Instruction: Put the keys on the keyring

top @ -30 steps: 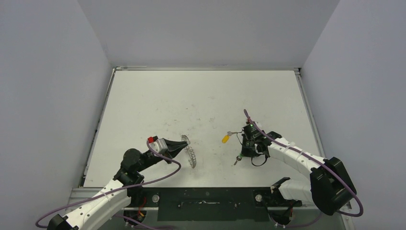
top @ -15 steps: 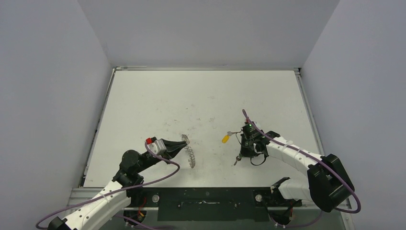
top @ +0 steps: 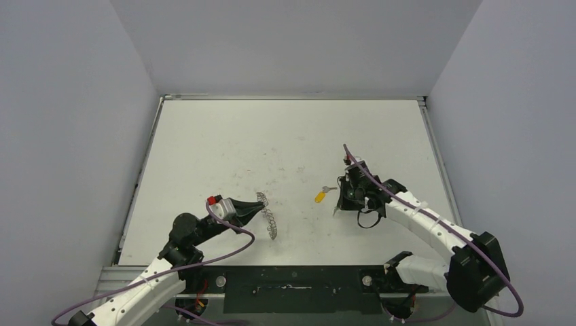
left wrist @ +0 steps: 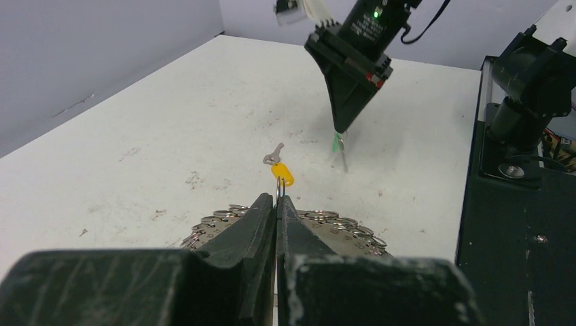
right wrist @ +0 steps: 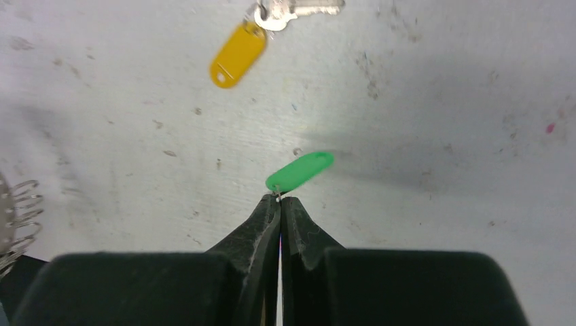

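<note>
The keyring [top: 270,217], a silver disc rimmed with wire loops, is held tilted on edge by my left gripper [top: 260,207]. In the left wrist view the gripper [left wrist: 277,198] is shut on one rim loop, with the disc [left wrist: 344,234] spreading beneath the fingertips. My right gripper [top: 342,202] is shut on the small ring of the green-headed key [right wrist: 299,171], which hangs off the table; it also shows in the left wrist view [left wrist: 337,142]. The yellow-headed key [top: 320,196] lies flat on the table between the grippers, seen too in the right wrist view [right wrist: 237,55].
The white table [top: 285,136] is walled in grey on three sides. A black base rail [top: 292,288] runs along the near edge. The right arm's base [left wrist: 530,88] stands at the right of the left wrist view.
My right gripper has lifted and moved a little away from the near edge, carrying the green key. The left gripper and keyring have barely moved. The yellow key stays put.
</note>
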Tool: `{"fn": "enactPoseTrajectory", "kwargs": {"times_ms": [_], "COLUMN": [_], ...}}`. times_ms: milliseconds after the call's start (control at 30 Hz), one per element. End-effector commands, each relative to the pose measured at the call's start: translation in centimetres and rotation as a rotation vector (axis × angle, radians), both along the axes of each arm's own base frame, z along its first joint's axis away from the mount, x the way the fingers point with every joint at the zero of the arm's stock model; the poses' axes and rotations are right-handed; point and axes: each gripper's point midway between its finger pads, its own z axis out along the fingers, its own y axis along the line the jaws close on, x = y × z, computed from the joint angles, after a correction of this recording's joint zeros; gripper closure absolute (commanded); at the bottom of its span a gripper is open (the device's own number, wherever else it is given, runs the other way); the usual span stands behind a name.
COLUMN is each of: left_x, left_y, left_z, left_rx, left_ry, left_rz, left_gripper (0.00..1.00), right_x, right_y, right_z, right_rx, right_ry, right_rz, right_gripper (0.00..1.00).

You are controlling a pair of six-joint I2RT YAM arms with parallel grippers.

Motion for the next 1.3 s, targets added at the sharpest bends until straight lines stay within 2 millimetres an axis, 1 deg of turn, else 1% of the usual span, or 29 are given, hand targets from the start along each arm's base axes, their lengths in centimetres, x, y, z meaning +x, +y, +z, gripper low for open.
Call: {"fn": "enactPoseTrajectory", "kwargs": {"times_ms": [0,100,233,367,567,767,867,1067,1267], "left_x": [-0.3,-0.5,-0.6,-0.6,-0.7,-1.0,-1.2,-1.6,-1.7], "left_y": [0.0,0.0,0.0,0.0,-0.4,-0.8,-1.0,-1.4,-1.7], "left_z": [2.3,2.2,2.2,2.2,2.1,2.2,2.3,2.3,2.3], "left_rx": [-0.03,-0.025,-0.028,-0.032,-0.027,-0.029,-0.031,-0.031,-0.032], "left_ry": [-0.046,-0.04,-0.029,-0.025,-0.017,-0.022,-0.024,-0.029,-0.028], "left_rz": [-0.008,-0.014,-0.016,-0.019,-0.04,-0.074,-0.088,-0.127,-0.148], "left_gripper": [1.0,1.0,1.0,1.0,1.0,1.0,1.0,1.0,1.0], "right_x": [3.3,3.8,3.9,3.8,3.1,2.2,1.3,-0.9,-2.8], "right_y": [0.9,2.0,4.8,6.8,9.6,12.5,13.9,16.2,17.8], "right_z": [6.4,8.7,11.8,13.5,14.2,15.3,15.7,15.7,15.7], "right_rx": [0.026,0.067,0.188,0.269,0.319,0.361,0.383,0.443,0.476], "right_ry": [-0.256,-0.339,-0.442,-0.516,-0.532,-0.562,-0.57,-0.549,-0.527], "right_rz": [0.114,0.212,0.365,0.467,0.631,0.771,0.84,0.979,1.075], "right_gripper": [1.0,1.0,1.0,1.0,1.0,1.0,1.0,1.0,1.0]}}
